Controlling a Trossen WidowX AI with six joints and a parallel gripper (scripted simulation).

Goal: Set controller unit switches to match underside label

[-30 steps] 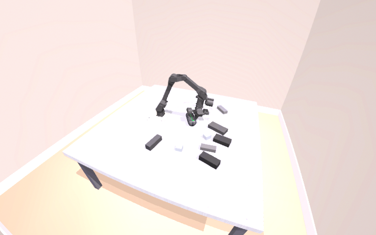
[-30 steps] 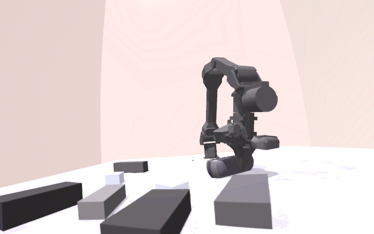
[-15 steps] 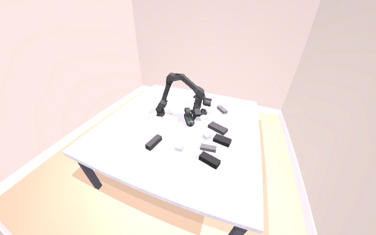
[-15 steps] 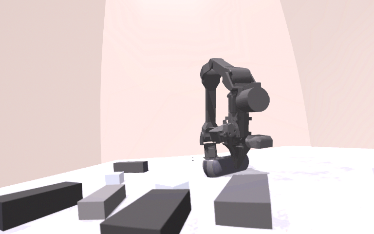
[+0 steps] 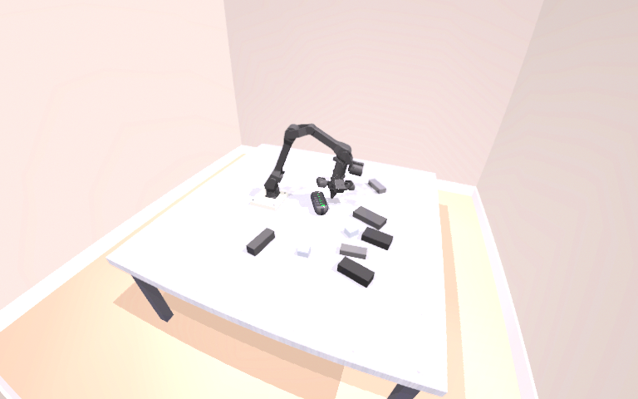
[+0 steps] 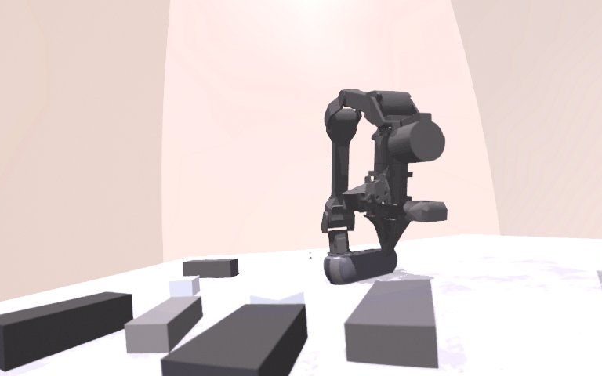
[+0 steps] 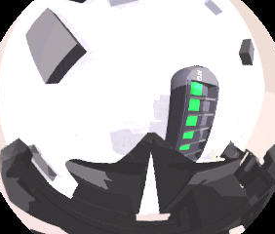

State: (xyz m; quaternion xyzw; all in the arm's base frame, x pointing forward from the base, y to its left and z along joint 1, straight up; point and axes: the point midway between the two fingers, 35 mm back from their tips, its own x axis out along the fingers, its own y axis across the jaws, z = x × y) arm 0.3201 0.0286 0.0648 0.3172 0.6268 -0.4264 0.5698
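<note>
The dark grey controller unit point(image 5: 319, 203) point(image 6: 364, 268) point(image 7: 177, 109) sits on the bench with its switch side up. In the wrist view several rocker switches show green halves on the left and grey halves on the right, with a printed mark at the rounded far end. The near end of the row is hidden behind my finger. I cannot tell surely which ends are pressed down. The label underneath is hidden. My gripper point(image 5: 332, 195) point(image 6: 388, 251) point(image 7: 150, 136) is shut and empty, pointing down, its tips close beside or over the unit; contact cannot be told.
In the top view, dark blocks point(image 5: 261, 241) point(image 5: 355, 272) point(image 5: 376, 238) point(image 5: 369, 217) and lighter grey blocks point(image 5: 353, 251) point(image 5: 376, 185) lie around the unit. Two small white blocks point(image 5: 303, 251) point(image 5: 350, 231) stand among them. The arm's base is left of the unit.
</note>
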